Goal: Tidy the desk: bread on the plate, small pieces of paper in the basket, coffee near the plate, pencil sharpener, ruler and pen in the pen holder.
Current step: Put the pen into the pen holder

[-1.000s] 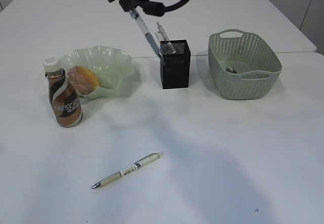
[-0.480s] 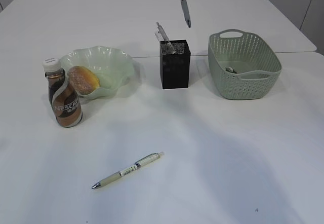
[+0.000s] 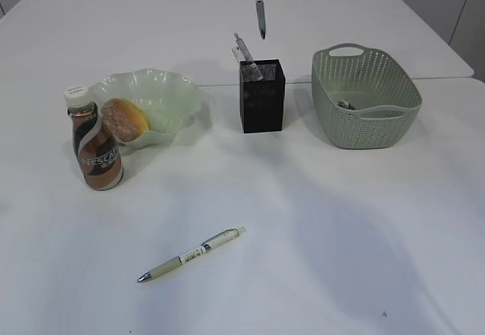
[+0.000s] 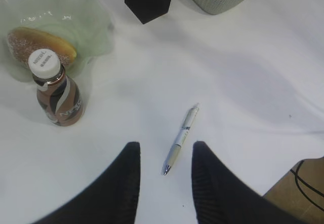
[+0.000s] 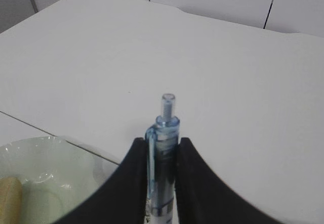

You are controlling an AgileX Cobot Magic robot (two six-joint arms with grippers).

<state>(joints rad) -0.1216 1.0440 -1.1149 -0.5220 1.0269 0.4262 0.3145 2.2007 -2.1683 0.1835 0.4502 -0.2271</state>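
Right gripper pinches a blue pen at top centre, above the pen holder; left gripper hangs spread, empty.

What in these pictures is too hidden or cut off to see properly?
- Right gripper: above the exterior view's top edge; only its pen hangs in.
- Basket contents: small, dark, mostly behind its wall.
- Holder contents: only tips show above the mesh.
- Left gripper: fingertips only.
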